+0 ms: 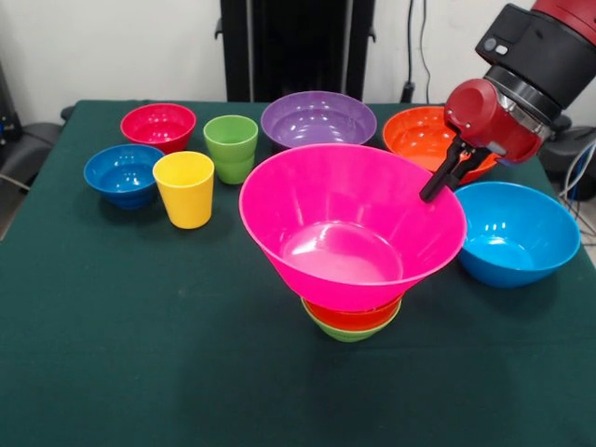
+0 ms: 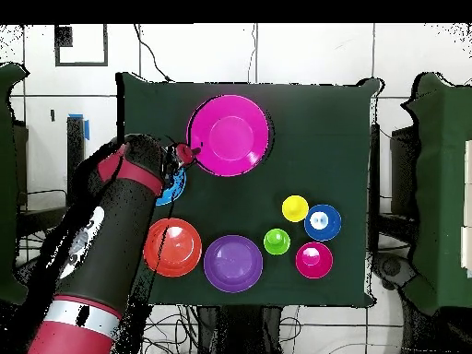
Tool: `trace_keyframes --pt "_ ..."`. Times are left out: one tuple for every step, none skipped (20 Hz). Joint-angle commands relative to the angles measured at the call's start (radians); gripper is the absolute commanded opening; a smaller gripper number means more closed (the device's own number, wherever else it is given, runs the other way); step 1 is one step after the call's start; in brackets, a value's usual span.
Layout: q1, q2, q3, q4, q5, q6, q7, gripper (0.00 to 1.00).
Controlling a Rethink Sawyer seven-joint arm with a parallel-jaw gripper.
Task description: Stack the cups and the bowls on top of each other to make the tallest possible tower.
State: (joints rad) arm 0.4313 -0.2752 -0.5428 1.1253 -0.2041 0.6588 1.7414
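The large pink bowl [image 1: 349, 223] sits on top of the tower, above the small orange-red bowl [image 1: 352, 313], which is nested in the small green bowl [image 1: 349, 331]. My gripper [image 1: 443, 191] reaches down from the upper right and is shut on the pink bowl's right rim, one finger inside and one outside. In the overhead view the gripper [image 2: 187, 153] is at the left edge of the pink bowl [image 2: 229, 136]. The yellow cup [image 1: 184, 189] and the green cup [image 1: 231, 147] stand upright at the left.
The light blue bowl [image 1: 515, 233] sits to the right of the tower. The large orange bowl [image 1: 419, 135] and the purple bowl [image 1: 318, 119] are behind it. The magenta-red bowl [image 1: 158, 126] and the dark blue bowl [image 1: 123, 174] are at the far left.
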Motion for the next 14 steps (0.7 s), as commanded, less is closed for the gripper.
trace_keyframes --pt "0.015 0.033 0.081 0.02 -0.035 -0.005 0.09 0.0" --pt "0.014 0.033 0.082 0.019 -0.033 -0.006 0.091 0.0" --pt "0.015 0.034 0.083 0.018 -0.033 -0.004 0.09 0.0" --pt "0.015 0.034 0.084 0.016 -0.032 -0.001 0.09 0.0" --pt "0.016 0.035 0.083 0.015 -0.031 0.0 0.091 0.0" --pt "0.017 0.035 0.082 0.015 -0.031 0.002 0.092 0.0" --pt "0.016 0.034 0.085 0.015 -0.03 0.004 0.087 0.0" --pt "0.017 0.034 0.084 0.015 -0.031 0.006 0.087 0.0" --pt "0.018 0.035 0.084 0.015 -0.03 0.007 0.087 0.0" --pt "0.019 0.033 0.083 0.021 -0.031 0.003 0.089 0.0" --pt "0.02 0.034 0.082 0.021 -0.031 0.004 0.09 0.0" --pt "0.023 0.035 0.083 0.014 -0.028 0.01 0.092 0.0" --pt "0.023 0.035 0.085 0.014 -0.028 0.012 0.089 0.0" --pt "0.02 0.035 0.085 0.013 -0.028 0.012 0.087 0.0"
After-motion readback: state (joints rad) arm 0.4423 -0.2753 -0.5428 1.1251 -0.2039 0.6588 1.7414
